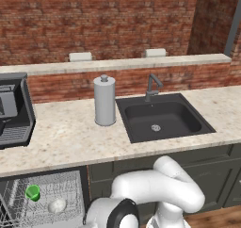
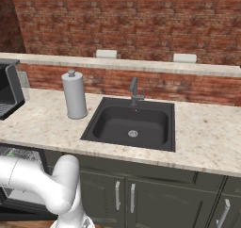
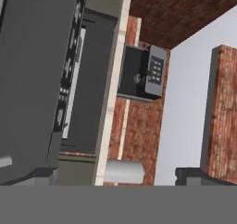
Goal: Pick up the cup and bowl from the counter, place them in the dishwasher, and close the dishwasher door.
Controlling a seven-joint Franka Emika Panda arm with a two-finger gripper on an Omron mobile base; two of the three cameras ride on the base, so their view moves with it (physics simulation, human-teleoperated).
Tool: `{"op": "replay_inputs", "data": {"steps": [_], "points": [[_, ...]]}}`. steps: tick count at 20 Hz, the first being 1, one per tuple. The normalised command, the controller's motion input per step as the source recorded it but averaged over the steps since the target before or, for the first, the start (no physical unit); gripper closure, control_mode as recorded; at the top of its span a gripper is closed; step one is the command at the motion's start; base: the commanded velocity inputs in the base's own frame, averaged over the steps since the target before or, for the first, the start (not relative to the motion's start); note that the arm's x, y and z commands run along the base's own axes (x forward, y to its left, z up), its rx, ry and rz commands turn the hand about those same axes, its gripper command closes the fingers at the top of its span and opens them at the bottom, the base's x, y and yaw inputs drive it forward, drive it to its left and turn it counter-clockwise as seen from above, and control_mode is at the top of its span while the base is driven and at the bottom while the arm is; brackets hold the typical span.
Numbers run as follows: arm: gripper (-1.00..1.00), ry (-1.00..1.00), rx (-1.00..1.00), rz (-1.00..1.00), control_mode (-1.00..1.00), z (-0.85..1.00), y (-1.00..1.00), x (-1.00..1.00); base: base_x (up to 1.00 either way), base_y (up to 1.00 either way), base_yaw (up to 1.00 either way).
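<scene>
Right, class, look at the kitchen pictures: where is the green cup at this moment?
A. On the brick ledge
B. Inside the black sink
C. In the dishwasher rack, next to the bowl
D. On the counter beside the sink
C: in the left base view the green cup sits in the white wire rack of the dishwasher under the counter, with the pale bowl close beside it.

Cup (image 1: 32, 192) left of bowl (image 1: 57, 205) in dishwasher (image 1: 44, 201); canister (image 1: 104, 101) left of sink (image 1: 162, 117).
</scene>
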Motion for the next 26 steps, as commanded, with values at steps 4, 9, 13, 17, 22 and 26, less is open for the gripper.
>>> {"op": "replay_inputs", "data": {"steps": [4, 9, 13, 17, 22, 26], "points": [[-1.0, -0.06, 0.11, 0.1, -1.0, -0.39, 0.01, 0.15, 0.0, 0.0, 0.0], [-1.0, -0.07, 0.16, 0.12, -1.0, -0.22, 0.0, 0.21, 0.0, 0.0, 0.0], [-1.0, -0.06, 0.11, 0.09, -1.0, -0.04, 0.0, 0.48, 0.0, 0.0, 0.0], [-1.0, -0.03, 0.1, 0.04, -1.0, -0.05, 0.02, 0.67, 0.0, 0.0, 0.0], [-1.0, -0.03, 0.06, 0.01, -1.0, -0.04, 0.18, 0.76, 0.0, 0.0, 0.0], [-1.0, -0.02, 0.01, 0.01, -1.0, -0.29, 0.49, 0.43, 0.0, 0.0, 0.0]]}}
